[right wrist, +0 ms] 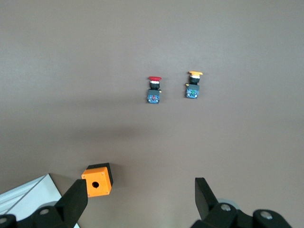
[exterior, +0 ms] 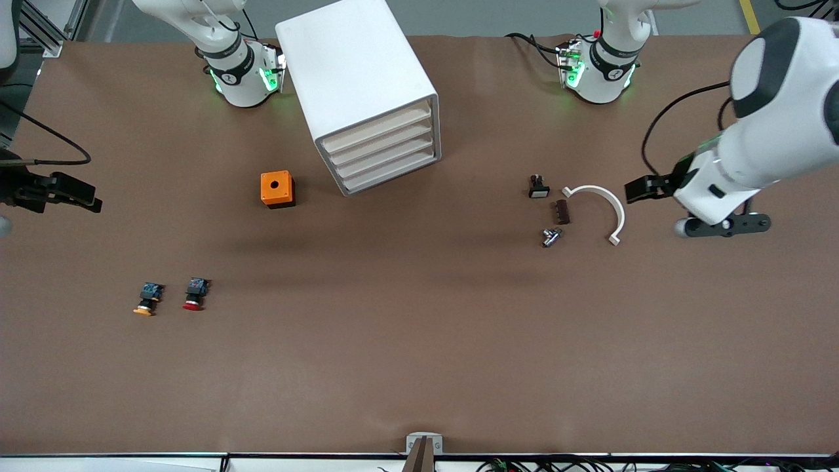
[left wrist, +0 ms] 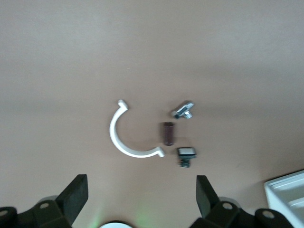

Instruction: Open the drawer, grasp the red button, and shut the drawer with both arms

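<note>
The button [exterior: 195,294] lies on the worktop [exterior: 419,341] — well apart from both grippers' spread fingers [right wrist: 76,202] [left wrist: 76,194]; the drawer [exterior: 377,122] is closed.

I saw an orange cube [exterior: 277,189] with a hole in its top sitting on the brown table [exterior: 419,341], and a yellow-capped button [exterior: 147,299] lay nearer the front camera. Toward the left arm's end lay a white curved clip [exterior: 600,208], a brown block [exterior: 562,212], a small black switch [exterior: 538,187] and a metal fitting [exterior: 551,236], close together.
</note>
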`<state>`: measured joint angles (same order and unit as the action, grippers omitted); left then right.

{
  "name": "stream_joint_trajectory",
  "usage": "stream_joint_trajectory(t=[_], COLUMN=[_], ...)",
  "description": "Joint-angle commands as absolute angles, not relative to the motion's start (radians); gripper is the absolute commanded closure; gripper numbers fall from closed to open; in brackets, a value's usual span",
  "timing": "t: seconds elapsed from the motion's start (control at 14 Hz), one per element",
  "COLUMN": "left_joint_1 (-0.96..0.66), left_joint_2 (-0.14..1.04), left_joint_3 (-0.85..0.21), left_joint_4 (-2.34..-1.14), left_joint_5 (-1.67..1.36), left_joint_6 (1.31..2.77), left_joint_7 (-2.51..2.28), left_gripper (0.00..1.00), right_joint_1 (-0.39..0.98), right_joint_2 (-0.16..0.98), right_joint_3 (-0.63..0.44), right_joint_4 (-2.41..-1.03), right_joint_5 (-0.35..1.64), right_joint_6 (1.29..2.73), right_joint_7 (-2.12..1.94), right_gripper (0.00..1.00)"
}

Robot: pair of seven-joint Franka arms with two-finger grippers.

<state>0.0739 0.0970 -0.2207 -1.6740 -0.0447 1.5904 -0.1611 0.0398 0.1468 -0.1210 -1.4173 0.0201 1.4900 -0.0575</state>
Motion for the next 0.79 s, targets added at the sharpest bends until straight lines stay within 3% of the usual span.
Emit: stream_joint_trajectory(t=[0.0,0.36,0.57,0.71], left_joint_1=[0.109,0.084,-0.026,-0.041], left_joint_2=[0.008,-0.034,-0.044,-0.044], left_joint_3=[-0.221,-0.132,-0.011,0.002], left_joint_4=[-1.761,-1.77,-1.767,-1.763], left_joint_5=[-0.032,-0.031,-0.031,-0.026], left_joint_6=[1.609,1.623,1.641,1.647], left_joint_7=[-0.056,-0.023,-0.023,-0.025], left_gripper=[0.0,0.0,0.0,0.0], right_joint_1=[0.032,0.034,0.04,0.026], right_joint_2=[0.156,0.095,0.071,0.061], right_joint_3=[-0.135,-0.13,-0.13,-0.135], right_joint_4=[-1.37,-1.397,-1.399,-1.423], right_joint_5=[0.021,0.031,0.031,0.035], right_joint_6=[1.421,1.385,1.371,1.361], right_joint_7=[-0.044,-0.048,-0.049,-0.055], right_gripper=[0.0,0.0,0.0,0.0])
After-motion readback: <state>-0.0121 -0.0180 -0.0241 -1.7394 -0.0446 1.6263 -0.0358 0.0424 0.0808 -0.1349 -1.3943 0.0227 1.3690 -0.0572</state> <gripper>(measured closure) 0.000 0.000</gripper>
